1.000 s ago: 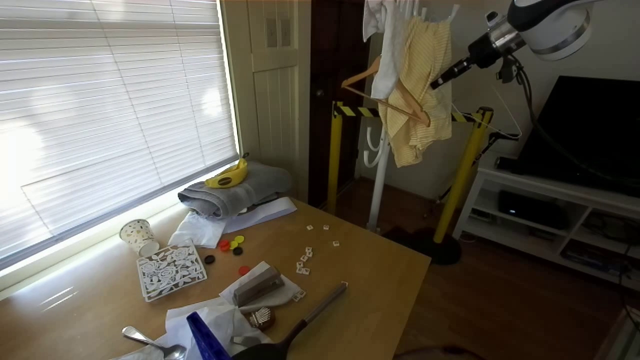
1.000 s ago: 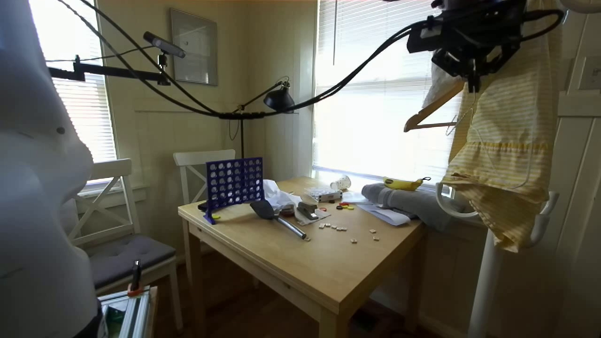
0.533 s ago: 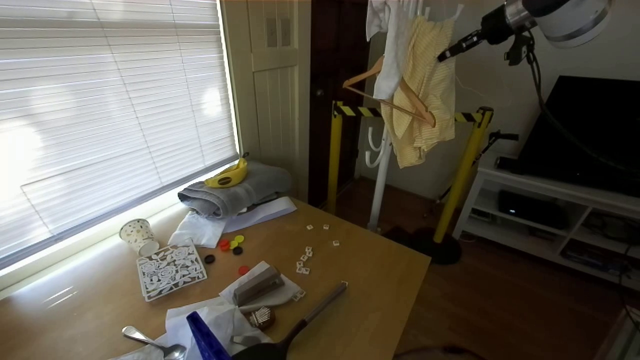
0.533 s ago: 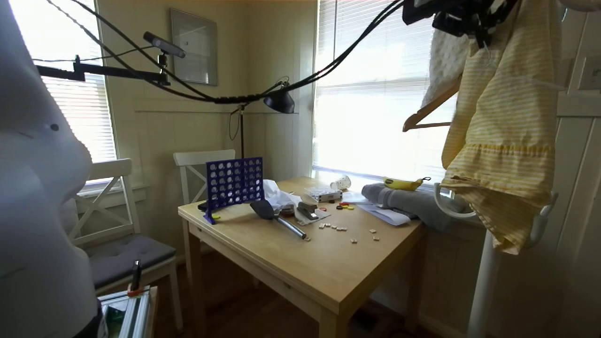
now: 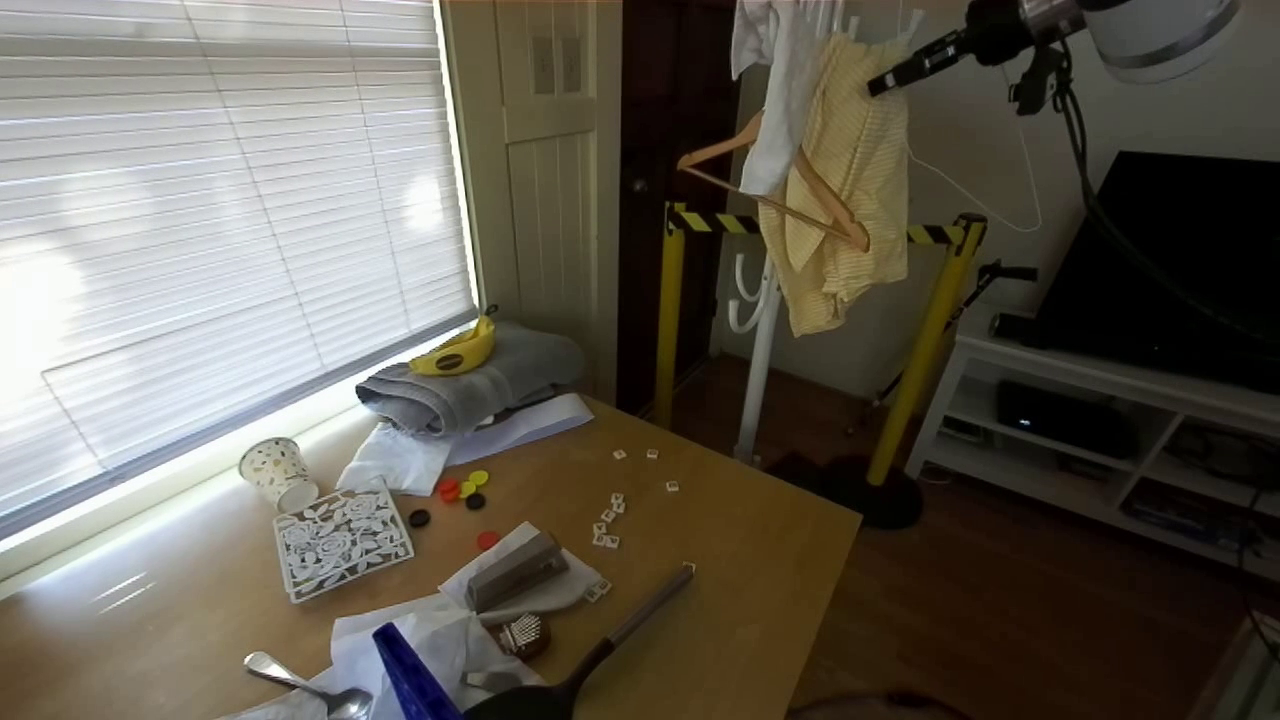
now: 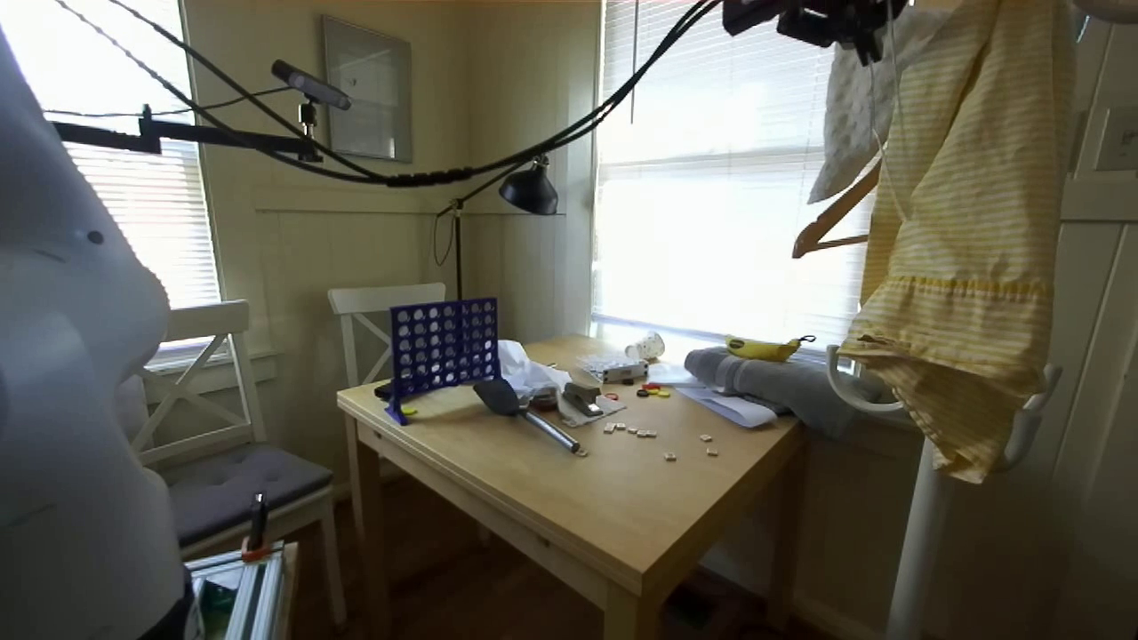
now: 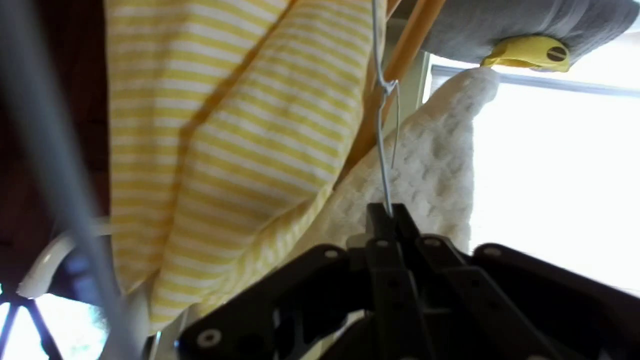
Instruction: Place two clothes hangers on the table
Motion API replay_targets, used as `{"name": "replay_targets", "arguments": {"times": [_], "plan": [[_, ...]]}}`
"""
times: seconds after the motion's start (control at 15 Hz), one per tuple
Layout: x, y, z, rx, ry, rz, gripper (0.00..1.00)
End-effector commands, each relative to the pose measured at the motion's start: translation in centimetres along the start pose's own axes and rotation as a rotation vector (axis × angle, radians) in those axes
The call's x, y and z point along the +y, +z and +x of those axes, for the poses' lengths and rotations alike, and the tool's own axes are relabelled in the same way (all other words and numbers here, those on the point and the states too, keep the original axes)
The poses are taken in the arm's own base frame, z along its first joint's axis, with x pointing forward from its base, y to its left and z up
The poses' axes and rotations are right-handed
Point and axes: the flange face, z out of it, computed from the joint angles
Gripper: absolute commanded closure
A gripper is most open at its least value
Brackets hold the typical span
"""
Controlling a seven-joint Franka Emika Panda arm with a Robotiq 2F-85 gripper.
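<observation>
A thin wire clothes hanger (image 7: 381,122) runs down between the tips of my gripper (image 7: 390,211), which is shut on it. Its twisted neck and small hook end lie just beyond the fingertips. The blurred wire (image 7: 60,145) at the left of the wrist view passes close to the camera. In an exterior view, a white loop of hanger wire (image 5: 1038,205) hangs below the raised gripper (image 5: 880,85). Whether these wires belong to one hanger or two, I cannot tell. The light-brown table (image 6: 613,507) stands well below the gripper (image 6: 869,53).
A yellow striped garment (image 5: 850,180), white cloth (image 5: 780,110) and wooden hanger (image 5: 715,152) hang on a white coat stand (image 5: 755,380) by the gripper. Small tiles (image 5: 610,515), a spatula (image 6: 551,431), a blue game rack (image 6: 444,347) and a grey towel (image 6: 747,378) lie on the table.
My gripper has risen beside the yellow garment, and in an exterior view it has also shifted left. The wire loop has come up with it; the table's things have not moved.
</observation>
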Motion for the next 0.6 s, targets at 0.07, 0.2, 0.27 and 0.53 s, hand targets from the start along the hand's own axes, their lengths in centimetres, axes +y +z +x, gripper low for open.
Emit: {"name": "replay_targets", "arguments": {"times": [0.07, 0.2, 0.27, 0.53], "plan": [[-4.4, -1.1, 0.3, 0.059, -0.010, 0.212, 0.99], [-6.0, -0.6, 0.7, 0.081, -0.007, 0.325, 0.99], [-6.9, -0.1, 0.5, 0.082, 0.003, 0.386, 0.99], [-10.1, 3.5, -0.5, 0.042, 0.041, 0.624, 0.99]]}}
